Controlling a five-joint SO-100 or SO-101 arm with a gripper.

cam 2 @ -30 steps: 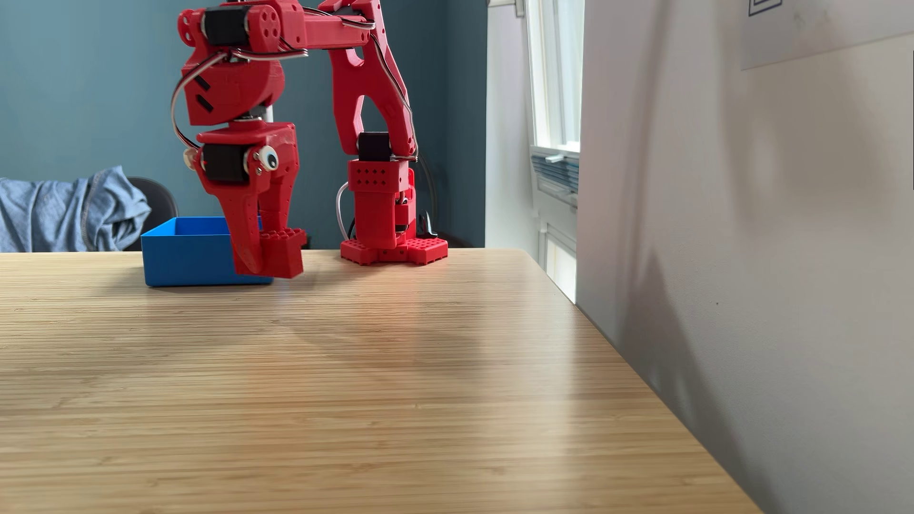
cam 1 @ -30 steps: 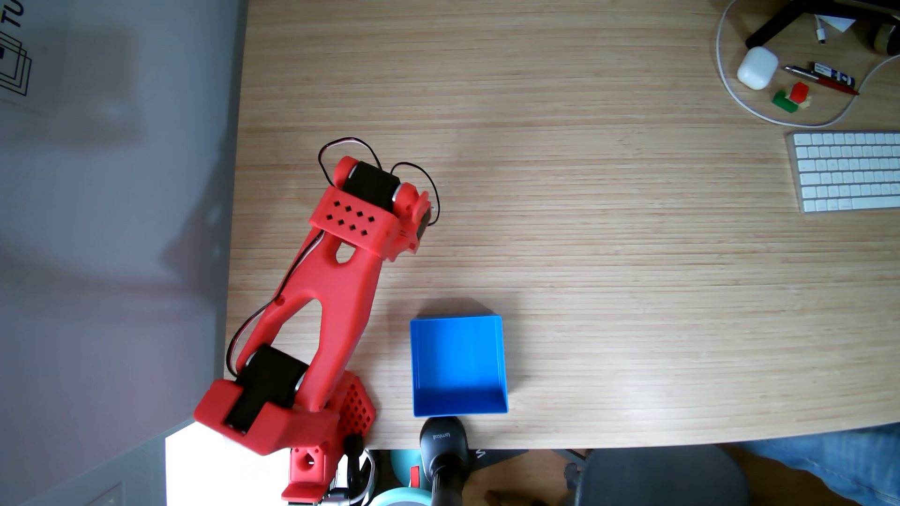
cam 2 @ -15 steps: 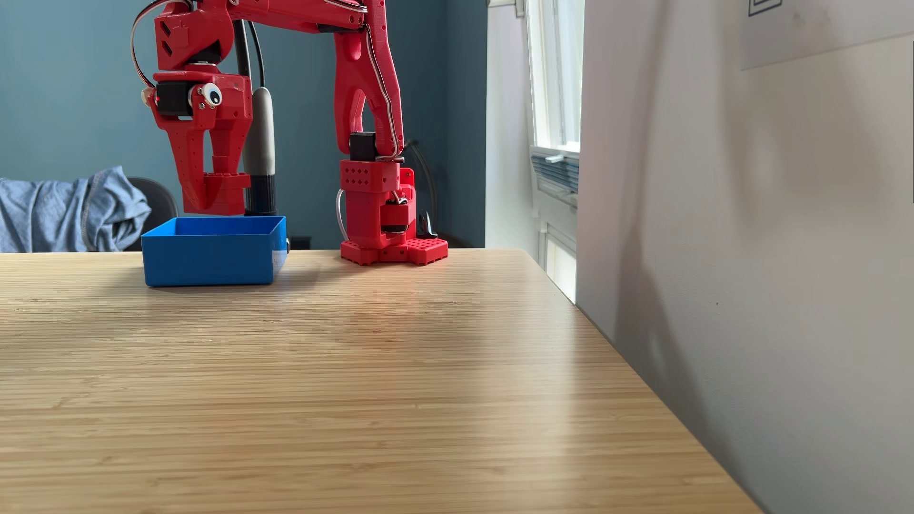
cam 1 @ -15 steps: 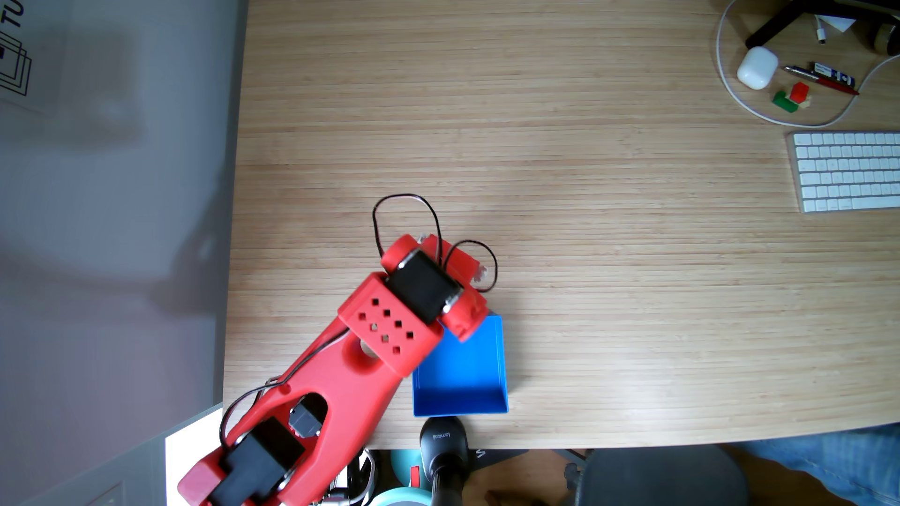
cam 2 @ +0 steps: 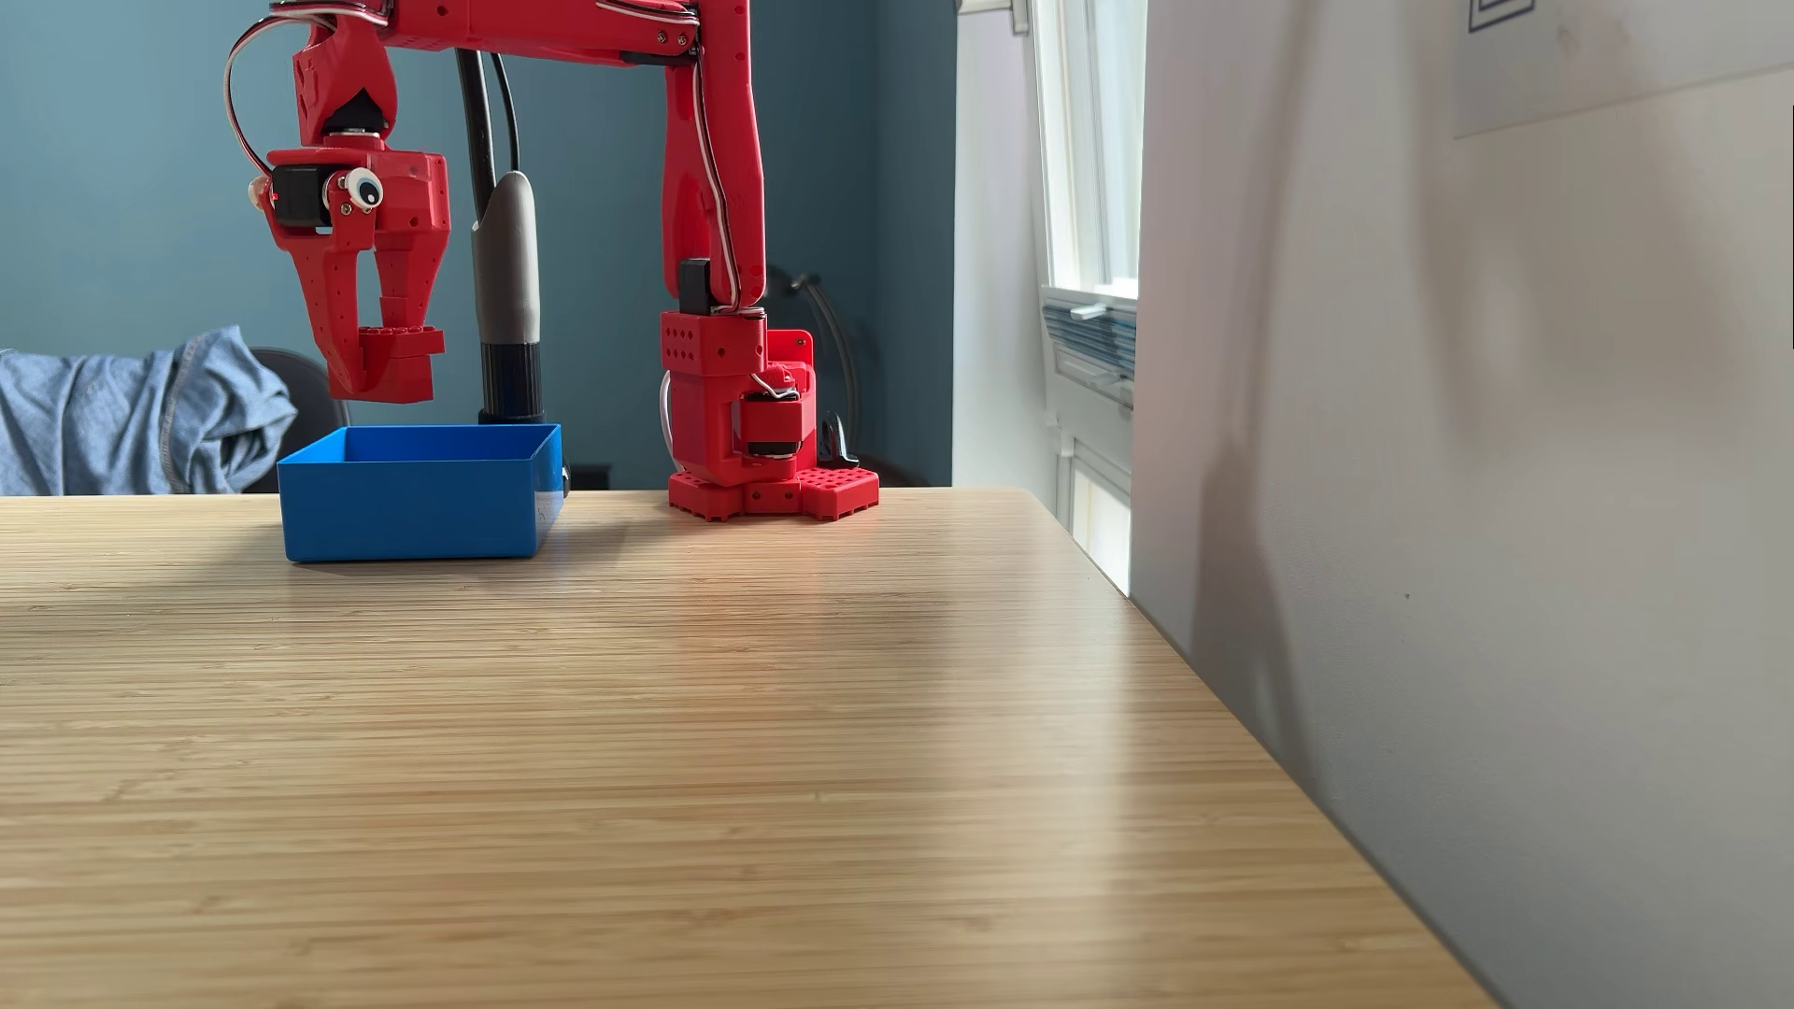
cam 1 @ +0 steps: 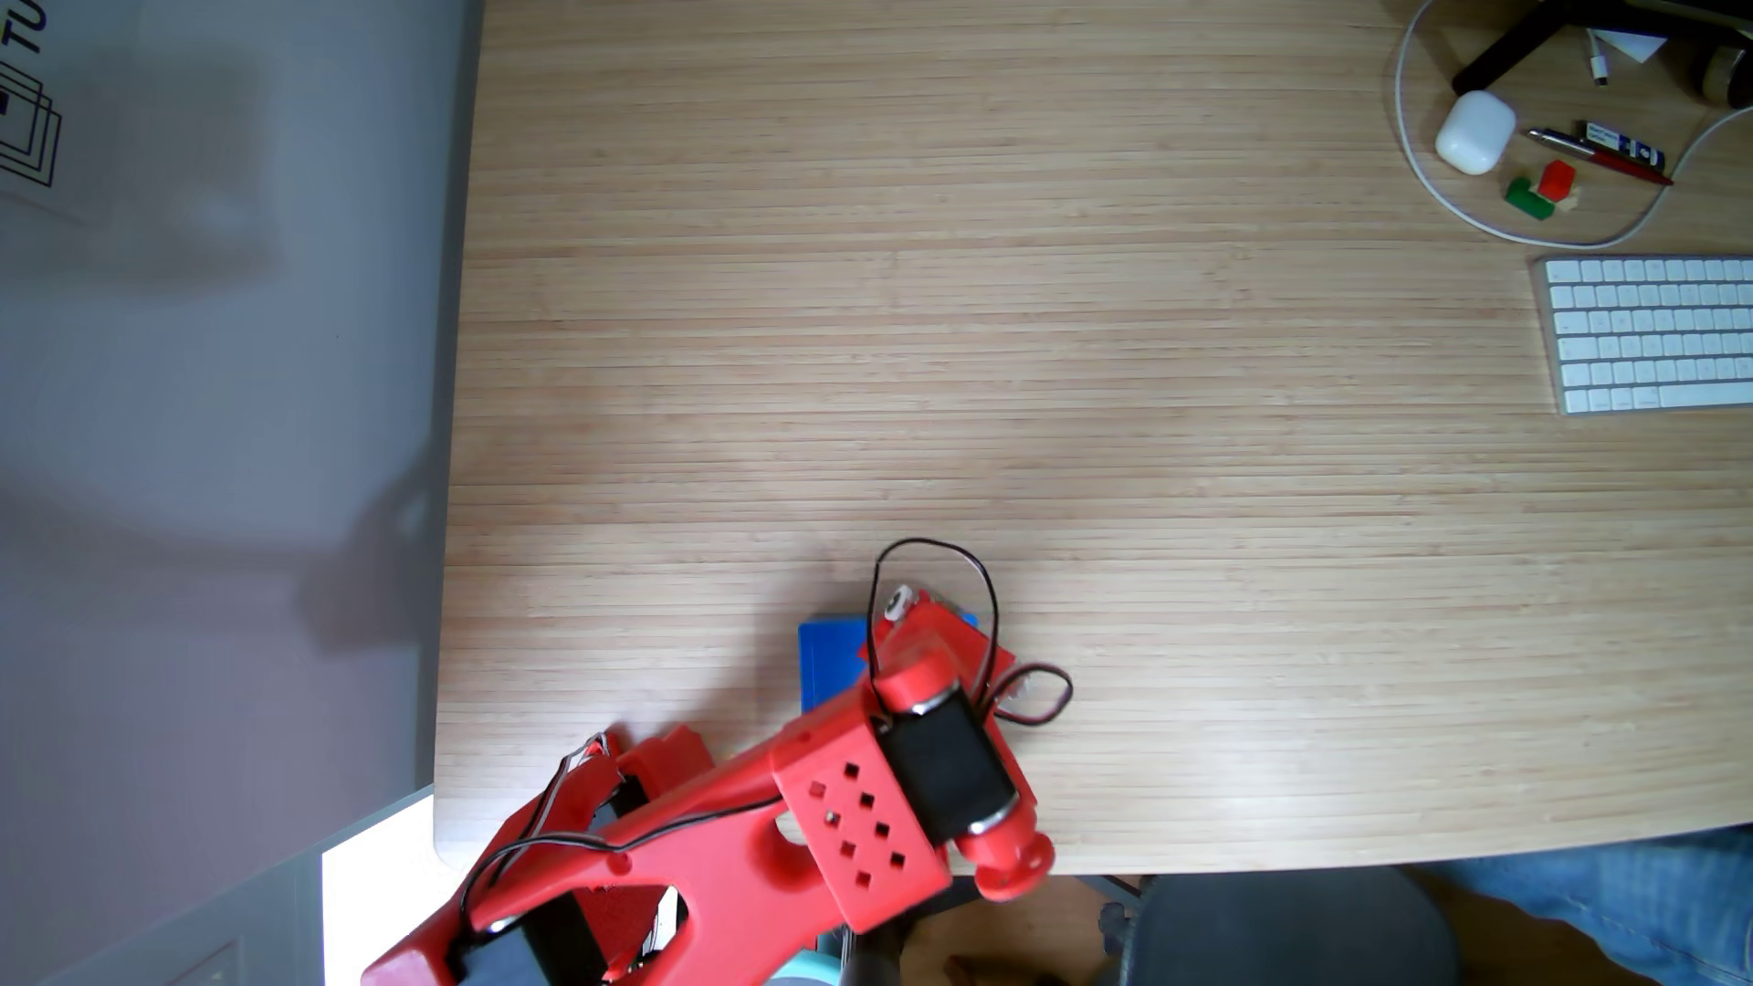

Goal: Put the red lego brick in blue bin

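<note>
In the low fixed view my red gripper hangs a short way above the blue bin, over its left half. It is shut on the red lego brick, whose studs face up; the brick is clear of the bin's rim. In the fixed view from above, my red arm reaches over the blue bin and hides most of it, along with the fingers and the brick; a blue corner shows at the arm's left.
A grey-and-black camera post stands just behind the bin, close to the gripper. My arm's base sits to the bin's right. A keyboard, a white case, pens and a small red-green block lie far right.
The arm swung from the table beside the bin to above it, lifting the brick from near table height to above the rim. The gripper stayed shut on the brick.
</note>
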